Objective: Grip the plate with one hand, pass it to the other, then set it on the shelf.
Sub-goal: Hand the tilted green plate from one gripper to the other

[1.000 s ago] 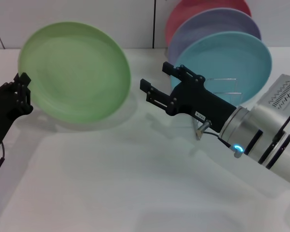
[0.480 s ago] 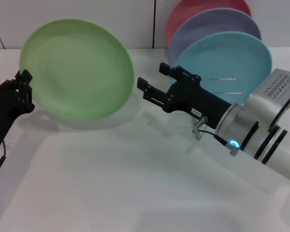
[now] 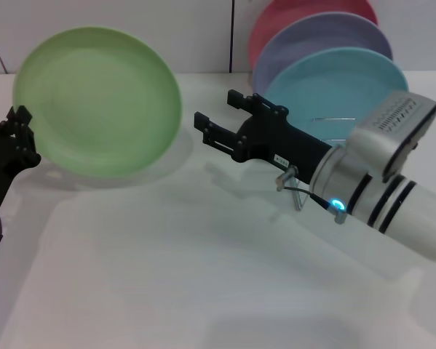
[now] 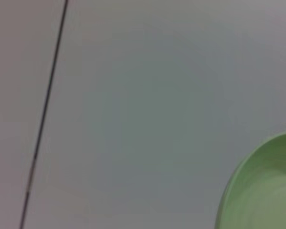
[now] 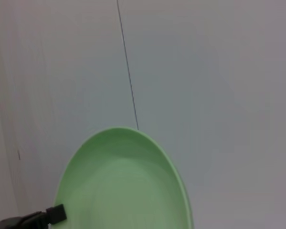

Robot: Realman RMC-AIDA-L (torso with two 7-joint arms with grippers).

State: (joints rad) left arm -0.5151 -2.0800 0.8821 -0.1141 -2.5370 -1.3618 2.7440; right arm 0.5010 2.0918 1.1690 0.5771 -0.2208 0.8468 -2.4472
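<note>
1. Right gripper (image 3: 219, 119): fingers spread apart, nothing between them, pointing at the green plate (image 3: 97, 102) with a clear gap to its rim. It sits on the white arm (image 3: 392, 203), which shows a blue light.
2. Left gripper (image 3: 17, 134): clamped on the green plate's left edge, holding it tilted up off the table (image 3: 203, 276).
3. Surface is a white table; pale wall (image 3: 130, 22) behind.
4. Wire rack (image 3: 334, 138) at right rear holds turquoise plate (image 3: 349, 87), lavender plate (image 3: 312, 36) and pink plate (image 3: 305, 11), standing upright.
5. Right wrist view shows the plate's (image 5: 123, 186) face plus a black finger tip (image 5: 54, 214); left wrist view shows only a slice of its rim (image 4: 262, 191).
</note>
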